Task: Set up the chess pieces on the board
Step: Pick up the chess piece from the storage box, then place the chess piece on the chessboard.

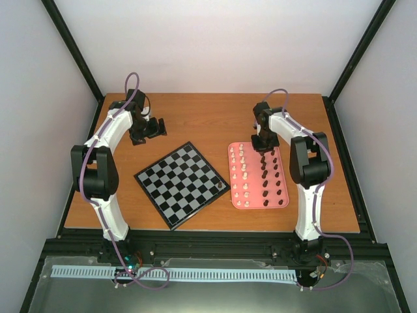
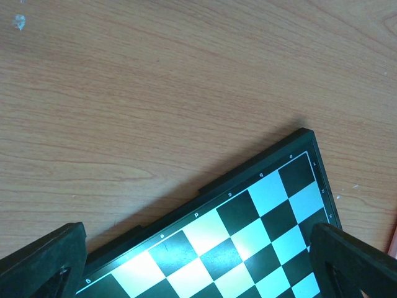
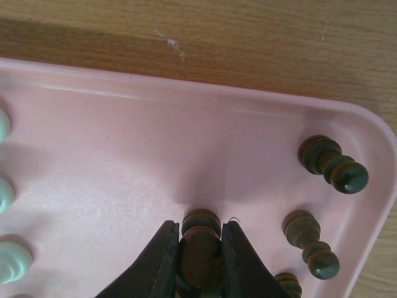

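Both right jaws pinch a dark piece (image 3: 200,245) (left jaws wide apart).

chess pieces (image 1: 263,171): upright in tray (image 1: 255,190) | board (image 1: 179,184): flat, skewed, beside tray

Flat square checkerboard (image 1: 182,184): alternating black and pale grey squares, thin black rim, pale border line with pale letters. Rounded rectangular plastic tray (image 1: 255,190), right of the board: plain pink. Small cream-white pegs (image 1: 242,173), left half of tray: uniform cream. Small turned dark brown pegs (image 3: 304,230), right half of tray: brown, grey-green at one end. Wooden table (image 1: 195,117): orange-brown, fine grain. Left gripper (image 2: 197,248) and right gripper (image 3: 200,264): black fingers. Left arm (image 1: 111,130) and right arm (image 1: 287,127): white shells, black joints, purple cables (image 1: 133,81). Enclosure walls (image 1: 215,45): white, with black frame posts (image 1: 71,49).
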